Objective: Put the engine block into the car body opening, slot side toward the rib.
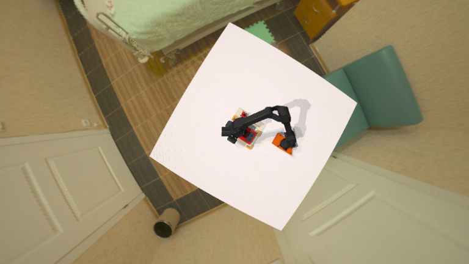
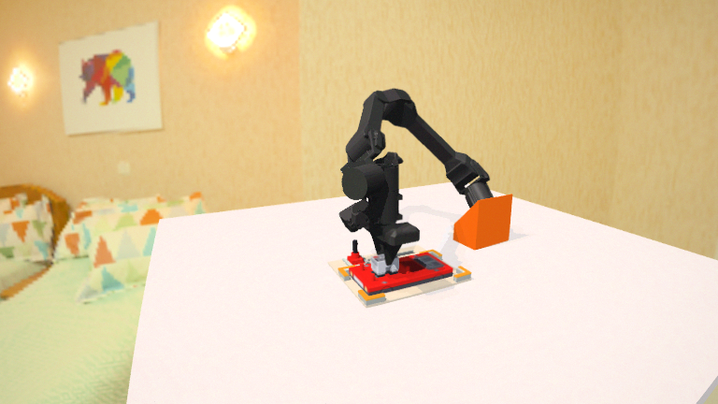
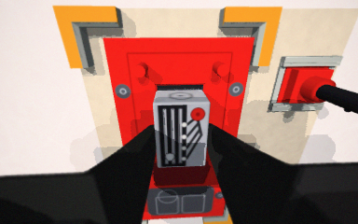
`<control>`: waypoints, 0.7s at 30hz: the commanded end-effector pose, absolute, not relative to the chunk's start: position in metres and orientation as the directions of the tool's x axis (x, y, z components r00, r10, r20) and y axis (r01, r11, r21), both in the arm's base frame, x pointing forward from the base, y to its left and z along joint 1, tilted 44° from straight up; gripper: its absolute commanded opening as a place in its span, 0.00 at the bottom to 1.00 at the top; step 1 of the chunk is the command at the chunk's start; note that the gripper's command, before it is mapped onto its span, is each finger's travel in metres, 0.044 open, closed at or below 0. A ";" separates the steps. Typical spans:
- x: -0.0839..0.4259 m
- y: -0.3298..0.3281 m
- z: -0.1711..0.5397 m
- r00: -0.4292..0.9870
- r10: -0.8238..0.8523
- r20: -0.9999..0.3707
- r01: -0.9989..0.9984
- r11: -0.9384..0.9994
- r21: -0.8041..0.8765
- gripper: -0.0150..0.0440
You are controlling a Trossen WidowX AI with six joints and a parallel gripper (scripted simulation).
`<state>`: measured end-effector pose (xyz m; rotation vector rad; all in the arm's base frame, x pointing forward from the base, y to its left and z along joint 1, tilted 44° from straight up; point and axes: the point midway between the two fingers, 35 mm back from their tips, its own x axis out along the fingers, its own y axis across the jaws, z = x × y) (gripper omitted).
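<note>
The red car body (image 1: 246, 140) (image 2: 431, 273) (image 3: 179, 46) lies flat on a beige board. My gripper (image 2: 390, 261) (image 3: 180, 130) points down over it and is shut on the grey engine block (image 2: 378, 265) (image 3: 181, 140). The block is upright, with its striped top and red round mark facing the wrist camera. It is over the end of the opening (image 2: 409, 265) (image 3: 181, 176) nearer the two red pegs and stands up above the body's top. Dark gaps show before and behind it in the wrist view. Its underside, slot and the rib are hidden.
Orange-and-grey corner brackets (image 2: 372, 296) (image 3: 66, 35) surround the body on the beige board (image 3: 98, 109). A red piece with a black upright stick (image 2: 354, 248) (image 3: 332, 92) sits in a grey holder beside the body. An orange block (image 1: 277, 139) (image 2: 492, 222) stands near the arm's base.
</note>
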<state>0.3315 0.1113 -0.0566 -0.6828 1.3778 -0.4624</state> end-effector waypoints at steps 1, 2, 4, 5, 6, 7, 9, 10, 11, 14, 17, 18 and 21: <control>0.332 0.111 -0.057 0.155 -0.667 -0.728 -0.094 0.724 -0.683 0.52; 0.332 0.110 -0.057 0.155 -0.667 -0.728 -0.094 0.724 -0.683 0.52; 0.332 0.110 -0.058 0.155 -0.667 -0.728 -0.094 0.724 -0.683 0.52; 0.332 0.110 -0.058 0.155 -0.667 -0.728 -0.094 0.724 -0.683 0.52; 0.332 0.110 -0.058 0.155 -0.667 -0.728 -0.095 0.724 -0.683 0.52; 0.332 0.110 -0.058 0.155 -0.667 -0.728 -0.095 0.724 -0.683 0.52; 0.332 0.110 -0.058 0.155 -0.667 -0.728 -0.095 0.724 -0.683 0.52; 0.332 0.109 -0.058 0.155 -0.667 -0.728 -0.095 0.724 -0.683 0.52; 0.332 0.109 -0.058 0.155 -0.667 -0.728 -0.095 0.724 -0.683 0.52; 0.332 0.109 -0.059 0.155 -0.667 -0.728 -0.096 0.724 -0.684 0.52; 0.332 0.109 -0.059 0.155 -0.667 -0.728 -0.096 0.724 -0.684 0.52; 0.332 0.109 -0.059 0.155 -0.667 -0.728 -0.096 0.724 -0.684 0.52; 0.332 0.108 -0.060 0.155 -0.667 -0.728 -0.096 0.724 -0.684 0.52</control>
